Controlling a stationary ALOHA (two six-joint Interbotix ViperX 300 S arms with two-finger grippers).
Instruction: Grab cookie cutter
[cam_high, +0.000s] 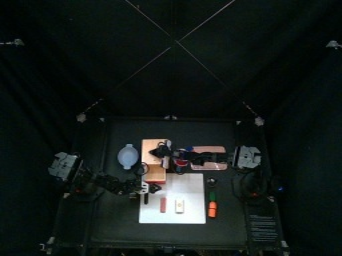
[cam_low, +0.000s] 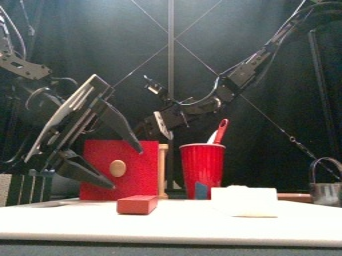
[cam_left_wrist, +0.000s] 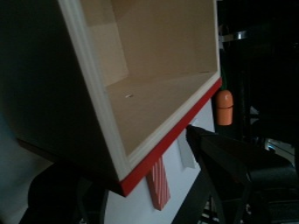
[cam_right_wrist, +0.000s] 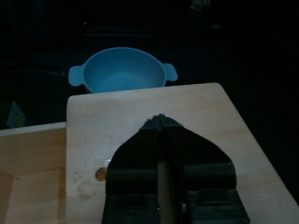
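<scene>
Red block lies foremost on the surface, before the red-faced wooden box. Left gripper: jaws released, spread wide at the box. Right gripper: jaws clenched on nothing, above the box. Cookie cutter, apparently the metal loop, sits far right, apart from both.

The top view looks down at a slant from far above the counter; the front view looks level and close. Both wrist views press close to the wooden box, which all four share.
</scene>
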